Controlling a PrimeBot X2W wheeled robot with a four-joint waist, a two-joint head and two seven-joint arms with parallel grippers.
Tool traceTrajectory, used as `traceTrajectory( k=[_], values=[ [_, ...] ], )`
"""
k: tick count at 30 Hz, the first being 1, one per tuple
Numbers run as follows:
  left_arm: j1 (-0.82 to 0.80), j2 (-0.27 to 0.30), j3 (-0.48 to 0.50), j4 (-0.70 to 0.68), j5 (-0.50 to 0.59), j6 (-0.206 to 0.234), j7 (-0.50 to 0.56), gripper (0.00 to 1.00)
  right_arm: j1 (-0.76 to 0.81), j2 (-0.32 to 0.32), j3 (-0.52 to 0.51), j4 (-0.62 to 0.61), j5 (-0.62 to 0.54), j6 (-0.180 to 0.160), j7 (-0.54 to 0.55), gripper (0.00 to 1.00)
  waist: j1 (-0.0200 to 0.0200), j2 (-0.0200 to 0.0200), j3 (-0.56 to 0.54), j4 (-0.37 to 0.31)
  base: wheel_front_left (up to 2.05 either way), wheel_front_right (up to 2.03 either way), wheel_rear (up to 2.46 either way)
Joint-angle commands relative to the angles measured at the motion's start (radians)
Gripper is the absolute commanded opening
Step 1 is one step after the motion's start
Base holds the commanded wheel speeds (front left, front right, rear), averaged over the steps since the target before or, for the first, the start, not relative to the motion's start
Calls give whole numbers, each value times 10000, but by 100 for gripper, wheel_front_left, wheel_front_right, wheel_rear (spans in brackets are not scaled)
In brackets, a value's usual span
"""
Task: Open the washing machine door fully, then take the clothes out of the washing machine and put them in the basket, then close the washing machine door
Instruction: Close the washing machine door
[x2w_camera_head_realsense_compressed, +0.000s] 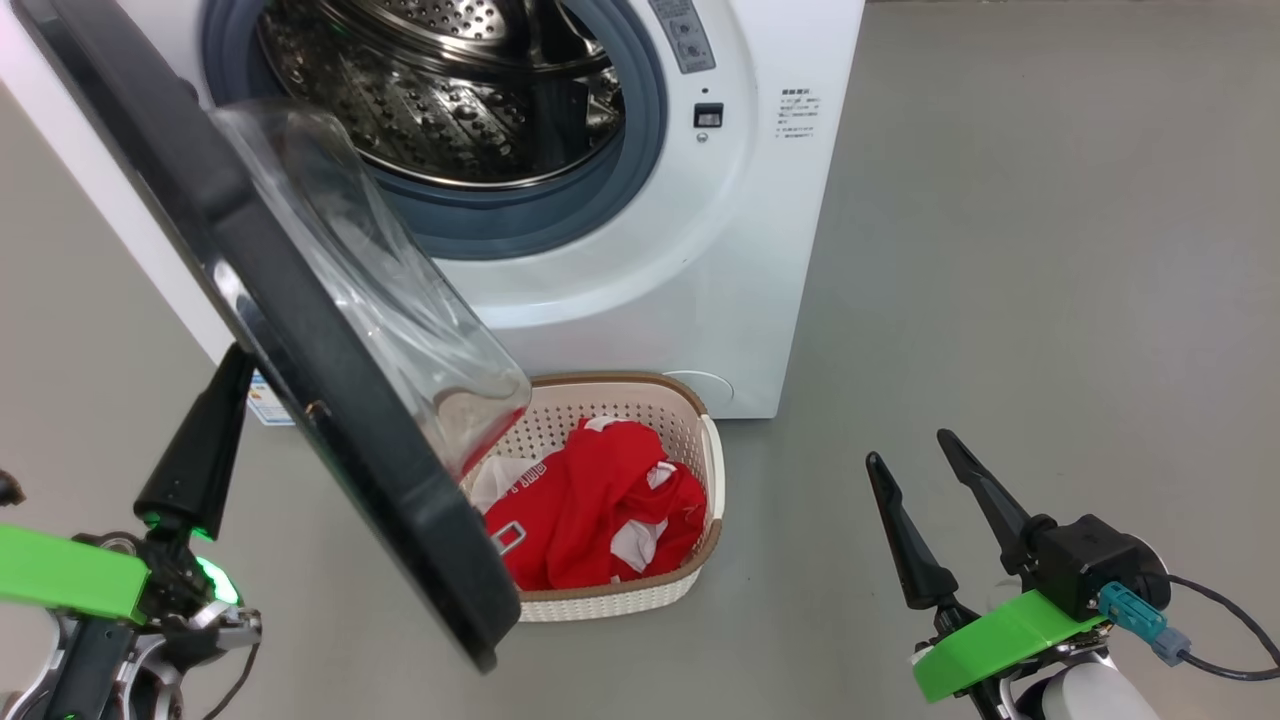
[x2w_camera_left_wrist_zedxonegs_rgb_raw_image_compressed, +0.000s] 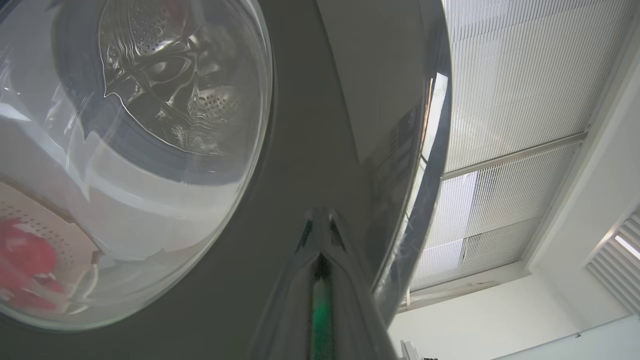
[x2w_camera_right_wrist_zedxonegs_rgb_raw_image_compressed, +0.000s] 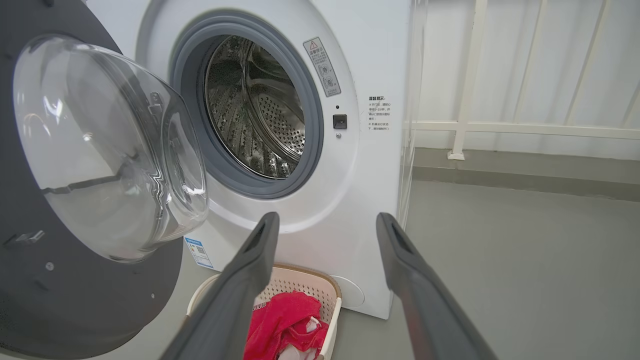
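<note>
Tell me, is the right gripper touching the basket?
Apart. The head view shows a strip of bare grey floor between the open right gripper and the basket.

The washing machine door (x2w_camera_head_realsense_compressed: 320, 400) hides the basket's (x2w_camera_head_realsense_compressed: 640, 382) left side and, seemingly, the left gripper's (x2w_camera_head_realsense_compressed: 233, 372) tips.

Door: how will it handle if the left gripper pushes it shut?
The door likely swings as one rigid piece, not flexing: thick build, solid glass bowl. It is probably heavy for a fingertip push. Its glossy outer face may let the shut left gripper slide.
</note>
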Motion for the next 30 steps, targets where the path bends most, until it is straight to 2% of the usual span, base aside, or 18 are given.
traceTrajectory(
  k=[1,11,30],
  values=[
    [-177,214,134,-500,-101,10,161,0,-390,-3,228,-263,84,63,-65,100,0,0,64,-74,0,0,0],
    [-452,193,-179,-742,16,94,126,0,-559,-1,244,-293,111,63,-65,100,0,0,346,-492,0,0,0],
    [-1675,88,-618,162,74,-392,-561,0,-770,6,218,-355,76,63,-65,100,0,0,777,-1446,0,0,0]
  ],
)
